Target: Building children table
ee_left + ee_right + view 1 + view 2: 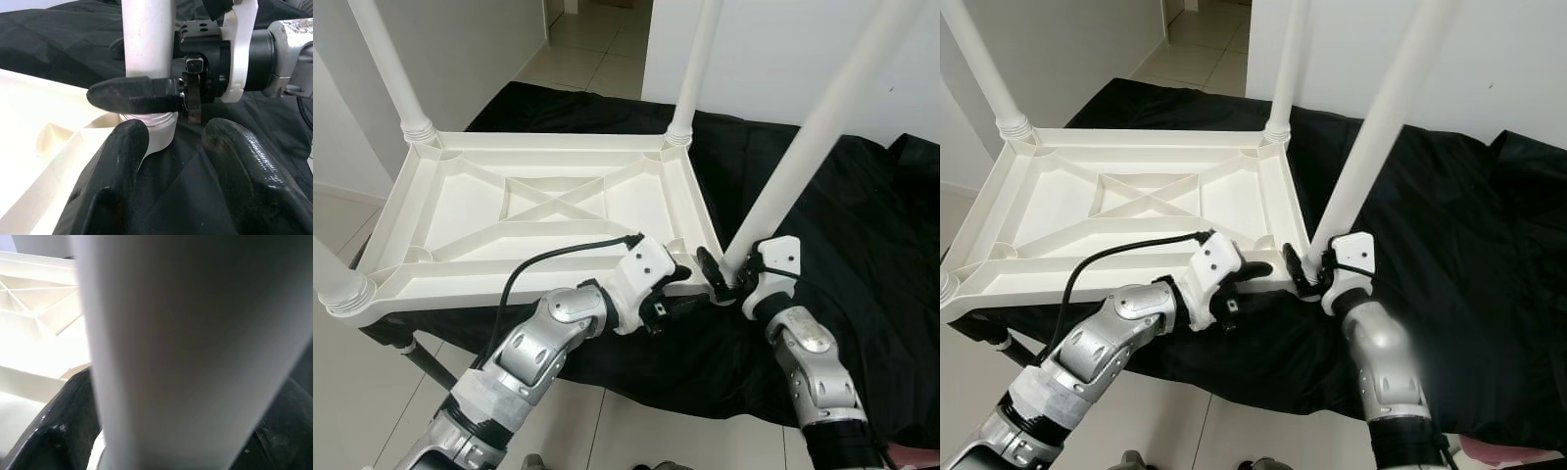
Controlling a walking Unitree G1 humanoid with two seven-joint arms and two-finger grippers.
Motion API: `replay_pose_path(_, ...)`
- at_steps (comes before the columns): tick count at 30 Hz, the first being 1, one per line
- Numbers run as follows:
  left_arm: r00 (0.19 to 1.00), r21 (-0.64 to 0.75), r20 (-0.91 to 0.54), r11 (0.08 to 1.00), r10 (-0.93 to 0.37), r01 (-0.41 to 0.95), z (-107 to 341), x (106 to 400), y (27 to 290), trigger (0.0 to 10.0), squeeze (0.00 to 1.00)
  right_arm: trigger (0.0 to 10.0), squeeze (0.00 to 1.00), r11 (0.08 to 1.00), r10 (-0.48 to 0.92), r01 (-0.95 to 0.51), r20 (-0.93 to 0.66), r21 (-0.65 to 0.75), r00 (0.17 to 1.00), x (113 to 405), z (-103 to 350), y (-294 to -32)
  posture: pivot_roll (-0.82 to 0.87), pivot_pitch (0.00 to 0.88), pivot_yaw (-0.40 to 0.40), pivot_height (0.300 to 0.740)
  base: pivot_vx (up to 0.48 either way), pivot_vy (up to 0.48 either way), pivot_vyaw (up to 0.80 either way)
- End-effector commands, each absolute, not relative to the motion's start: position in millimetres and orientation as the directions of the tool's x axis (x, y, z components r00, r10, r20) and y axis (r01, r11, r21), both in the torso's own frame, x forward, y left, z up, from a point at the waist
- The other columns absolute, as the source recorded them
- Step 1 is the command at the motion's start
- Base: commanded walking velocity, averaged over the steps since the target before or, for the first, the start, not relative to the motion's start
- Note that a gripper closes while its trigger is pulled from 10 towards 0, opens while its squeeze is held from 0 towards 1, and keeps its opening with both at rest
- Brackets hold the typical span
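Observation:
A white plastic children's table [460, 284] lies upside down on a black cloth [862, 255]. Legs stand up at the far left [396, 69], the far right [697, 59] and the near left corner [337, 284]. A fourth leg [822, 127] slants up from the near right corner, where its base meets the corner socket [156, 132]. My right gripper [726, 276] is shut on that leg just above the socket; the leg [195, 352] sits between its black fingers [54, 440]. My left gripper [690, 291] is open at the table's near edge beside that corner, its fingers [112, 171] spread over the cloth.
The black cloth drapes over a low support with a dark frame leg [426, 362] showing below it. Pale tiled floor [597, 59] runs past white walls to a doorway at the back. A cable [538, 259] loops over my left wrist.

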State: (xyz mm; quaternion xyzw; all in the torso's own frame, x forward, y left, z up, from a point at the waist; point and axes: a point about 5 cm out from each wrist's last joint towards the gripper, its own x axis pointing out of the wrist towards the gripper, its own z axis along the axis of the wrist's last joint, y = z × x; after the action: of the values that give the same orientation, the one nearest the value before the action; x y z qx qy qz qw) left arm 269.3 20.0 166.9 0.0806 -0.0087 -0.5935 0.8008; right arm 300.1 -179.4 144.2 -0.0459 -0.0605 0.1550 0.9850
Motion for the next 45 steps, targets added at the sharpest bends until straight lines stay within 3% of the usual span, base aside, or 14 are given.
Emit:
replay_pose_path(1, 0.255, 0.140, -0.098, 0.240, -0.962, 0.961, 166, 267, 20, 10.0, 0.00, 4.7, 0.00, 0.936, 0.342, -0.330, 0.092, -0.124, 0.935, 304, 143, -182, -0.01, 0.090, -0.054, 0.740, 0.000, 0.000, 0.00)
replay_pose_path(3, 0.255, 0.141, -0.097, 0.241, -0.962, 0.960, 167, 267, 19, 10.0, 0.00, 4.3, 0.00, 0.928, 0.361, -0.348, 0.089, -0.130, 0.928, 305, 143, -182, -0.01, 0.089, -0.054, 0.740, 0.000, 0.000, 0.00)
replay_pose_path(4, 0.256, 0.142, -0.096, 0.241, -0.962, 0.960, 167, 267, 19, 10.0, 0.00, 2.1, 0.00, 0.917, 0.388, -0.374, 0.088, -0.141, 0.918, 308, 143, -183, -0.01, 0.090, -0.054, 0.740, 0.000, 0.000, 0.00)
replay_pose_path(5, 0.256, 0.142, -0.096, 0.241, -0.962, 0.960, 167, 267, 19, 10.0, 0.00, 2.1, 0.00, 0.917, 0.388, -0.374, 0.088, -0.141, 0.918, 308, 143, -183, -0.01, 0.090, -0.054, 0.740, 0.000, 0.000, 0.00)
replay_pose_path(6, 0.256, 0.143, -0.096, 0.242, -0.962, 0.960, 167, 268, 19, 10.0, 0.00, 1.1, 0.00, 0.906, 0.412, -0.397, 0.087, -0.147, 0.907, 309, 143, -183, 0.00, 0.088, -0.055, 0.740, 0.000, 0.000, 0.00)
replay_pose_path(8, 0.256, 0.143, -0.096, 0.242, -0.962, 0.960, 167, 268, 19, 10.0, 0.00, 1.1, 0.00, 0.906, 0.412, -0.397, 0.087, -0.147, 0.907, 309, 143, -183, 0.00, 0.088, -0.055, 0.740, 0.000, 0.000, 0.00)
replay_pose_path(9, 0.260, 0.144, -0.095, 0.245, -0.961, 0.959, 167, 268, 20, 10.0, 0.00, 0.0, 0.00, 0.892, 0.440, -0.424, 0.084, -0.156, 0.894, 312, 142, -182, 0.00, 0.089, -0.059, 0.740, 0.000, 0.000, 0.00)
replay_pose_path(17, 0.268, 0.144, -0.094, 0.253, -0.959, 0.957, 167, 268, 21, 10.0, 0.00, 0.0, 0.00, 0.891, 0.446, -0.435, 0.066, -0.131, 0.893, 309, 136, -183, 0.01, 0.090, -0.064, 0.740, 0.000, 0.000, 0.00)
replay_pose_path(18, 0.269, 0.143, -0.094, 0.254, -0.959, 0.956, 167, 267, 21, 10.0, 0.00, 0.4, 0.00, 0.895, 0.438, -0.429, 0.065, -0.120, 0.896, 308, 135, -183, 0.01, 0.091, -0.065, 0.740, 0.000, 0.000, 0.00)
replay_pose_path(19, 0.270, 0.143, -0.094, 0.256, -0.958, 0.956, 167, 267, 21, 10.0, 0.00, 10.0, 0.00, 0.906, 0.419, -0.411, 0.065, -0.101, 0.906, 308, 135, -183, 0.01, 0.091, -0.065, 0.740, 0.000, 0.000, 0.00)
replay_pose_path(34, 0.263, 0.137, -0.097, 0.249, -0.960, 0.959, 166, 266, 21, 10.0, 0.00, 10.0, 0.00, 0.943, 0.333, -0.330, 0.101, -0.042, 0.938, 293, 140, -166, -0.01, 0.093, -0.070, 0.740, 0.000, 0.000, 0.00)
replay_pose_path(41, 0.257, 0.134, -0.101, 0.243, -0.961, 0.961, 164, 265, 21, 10.0, 0.00, 10.0, 0.00, 0.978, 0.209, -0.210, 0.108, -0.001, 0.972, 285, 141, -164, -0.01, 0.093, -0.072, 0.740, 0.000, 0.000, 0.00)
replay_pose_path(44, 0.256, 0.133, -0.103, 0.242, -0.961, 0.961, 163, 264, 21, 10.0, 0.00, 10.0, 0.00, 0.999, 0.013, -0.015, 0.084, 0.030, 0.996, 281, 137, -169, -0.01, 0.092, -0.073, 0.740, 0.000, 0.000, 0.00)
replay_pose_path(45, 0.256, 0.133, -0.103, 0.242, -0.961, 0.961, 163, 264, 21, 10.0, 0.00, 10.0, 0.00, 0.999, 0.013, -0.015, 0.084, 0.030, 0.996, 281, 137, -169, -0.01, 0.092, -0.073, 0.740, 0.000, 0.000, 0.00)
